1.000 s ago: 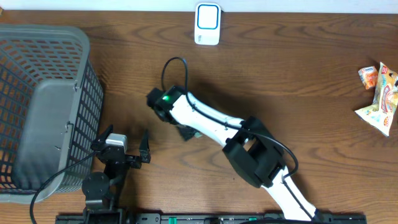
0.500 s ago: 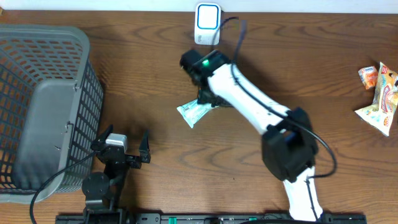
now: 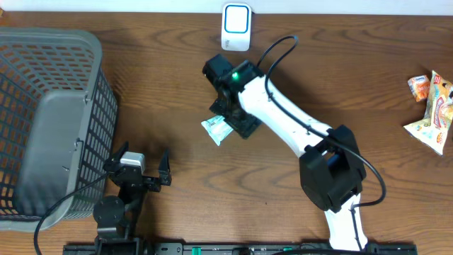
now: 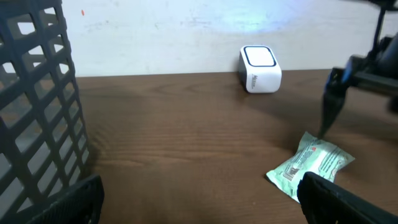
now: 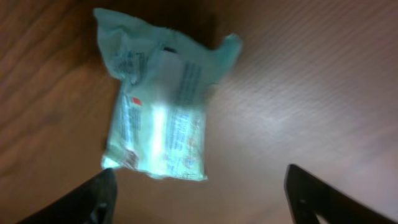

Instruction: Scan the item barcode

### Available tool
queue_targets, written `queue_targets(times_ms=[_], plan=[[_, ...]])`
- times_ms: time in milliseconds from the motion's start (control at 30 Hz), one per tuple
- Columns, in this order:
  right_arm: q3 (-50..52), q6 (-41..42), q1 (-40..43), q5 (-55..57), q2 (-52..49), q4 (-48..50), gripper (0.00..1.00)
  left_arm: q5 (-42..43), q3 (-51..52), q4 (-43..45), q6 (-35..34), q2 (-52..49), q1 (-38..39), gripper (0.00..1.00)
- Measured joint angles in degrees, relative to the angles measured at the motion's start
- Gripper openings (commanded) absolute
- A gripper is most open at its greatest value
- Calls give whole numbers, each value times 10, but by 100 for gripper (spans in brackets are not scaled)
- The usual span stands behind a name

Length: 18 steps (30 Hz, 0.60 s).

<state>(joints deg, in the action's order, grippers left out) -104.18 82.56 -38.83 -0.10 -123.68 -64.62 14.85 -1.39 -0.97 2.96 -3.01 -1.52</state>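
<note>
Right gripper (image 5: 200, 174) hangs with its jaws spread wide and nothing between them. Its own wrist camera looks down on the pale green packet (image 5: 161, 118), which lies flat on the wood a little ahead of the two dark fingertips (image 5: 106, 190), printed side up, though the print is too blurred to read. From overhead the same gripper (image 3: 233, 122) covers part of the packet (image 3: 218, 129), so the gap between them cannot be judged there. The left wrist view gives it from the side: one black finger (image 4: 328, 115) points down just over the packet's (image 4: 311, 163) far edge, apparently not touching. Only that side view and the overhead show the white scanner (image 4: 260, 68), which stands upright at the table's back edge, near the packet but apart from it. The left gripper (image 3: 141, 163) is held up at the front, jaws also apart and empty, beside the grey mesh basket (image 3: 42, 42). Far right lie some orange-and-white snack bags (image 3: 432, 106). The table (image 3: 354, 71) is dark brown wood grain; behind it runs a plain white wall (image 4: 155, 31).
</note>
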Motion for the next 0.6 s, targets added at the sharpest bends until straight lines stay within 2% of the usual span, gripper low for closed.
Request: queue_targets(times_ms=[67, 233, 300, 367, 467, 533, 600], plan=[[36, 12, -2, 0, 0, 53, 67, 0, 0, 0, 0, 0, 0, 98], [132, 33, 3, -3, 0, 174, 40, 0, 0, 0, 0, 0, 0, 98], [153, 35, 3, -3, 9, 214, 34, 0, 0, 0, 0, 0, 0, 98], [170, 37, 3, 0, 16, 230, 30, 0, 0, 0, 0, 0, 0, 97], [177, 32, 3, 9, 20, 240, 17, 0, 0, 0, 0, 0, 0, 98], [177, 21, 4, 12, 21, 240, 3, 0, 0, 0, 0, 0, 0, 98], [177, 1, 7, 11, 24, 239, 1, 0, 0, 0, 0, 0, 0, 98]])
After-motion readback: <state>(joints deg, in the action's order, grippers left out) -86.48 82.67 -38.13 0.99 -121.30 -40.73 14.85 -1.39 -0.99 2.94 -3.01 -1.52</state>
